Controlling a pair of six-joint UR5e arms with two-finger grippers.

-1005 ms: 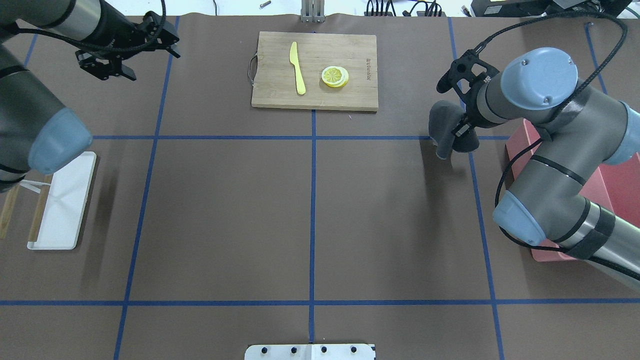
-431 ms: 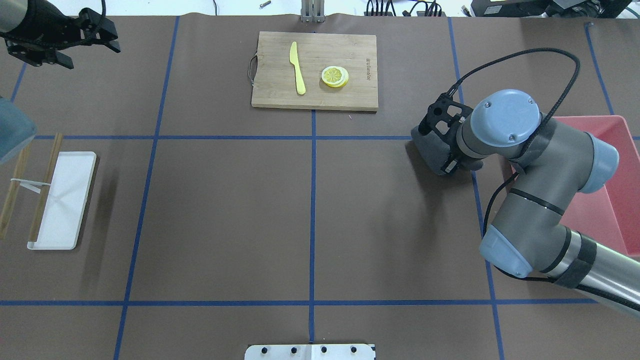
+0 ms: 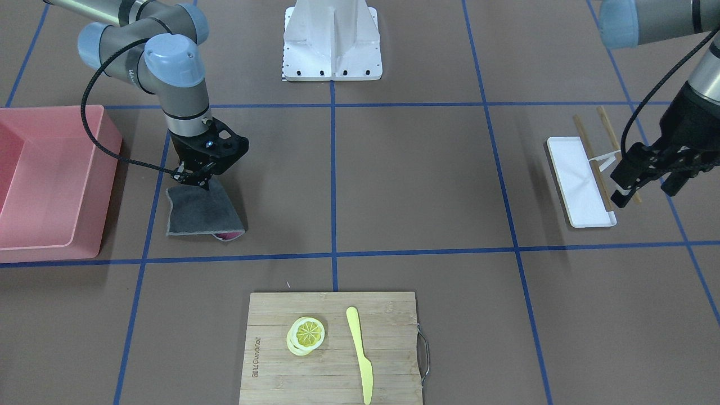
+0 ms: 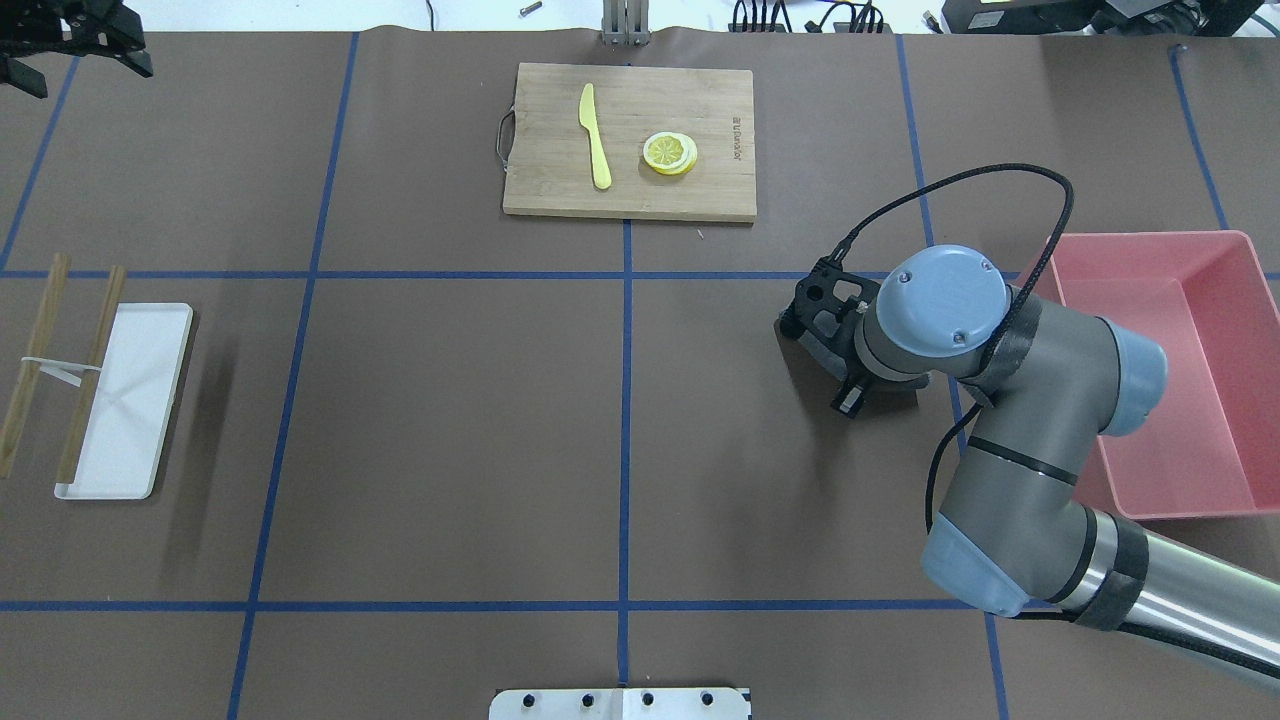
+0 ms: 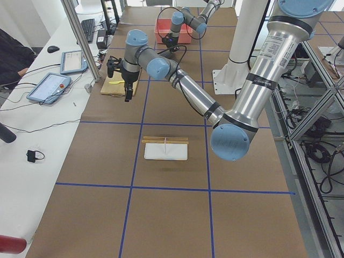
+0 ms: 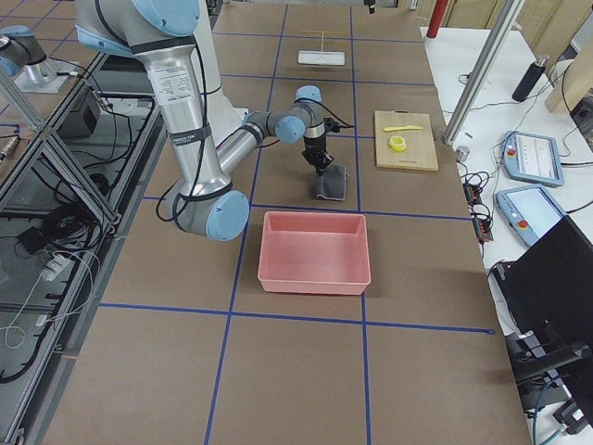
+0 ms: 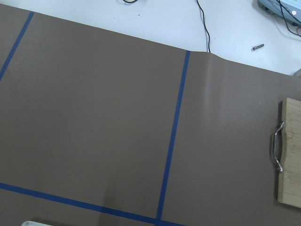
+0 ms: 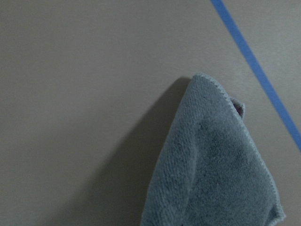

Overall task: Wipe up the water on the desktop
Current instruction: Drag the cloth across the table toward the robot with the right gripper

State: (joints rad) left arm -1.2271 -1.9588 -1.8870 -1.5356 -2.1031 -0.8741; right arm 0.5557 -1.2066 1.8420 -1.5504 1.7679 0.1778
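Note:
The desktop (image 4: 450,420) is brown with blue tape lines; I see no water on it. My right gripper (image 3: 194,181) is shut on the top edge of a grey cloth (image 3: 205,216), which lies spread on the desktop below it. In the overhead view the right gripper (image 4: 840,365) and wrist hide most of the cloth (image 4: 815,350). The right wrist view shows the cloth (image 8: 216,174) hanging down onto the desktop (image 8: 84,94). My left gripper (image 3: 646,191) is open and empty, high over the far left corner (image 4: 80,75).
A bamboo cutting board (image 4: 540,180) with a yellow knife (image 4: 595,135) and lemon slices (image 4: 670,153) lies at the back. A pink bin (image 4: 1170,370) stands right of the cloth. A white board (image 4: 125,400) with wooden legs lies at the left.
My right gripper has moved the cloth toward the robot and down onto the desktop. My left arm has drawn back to the far left corner.

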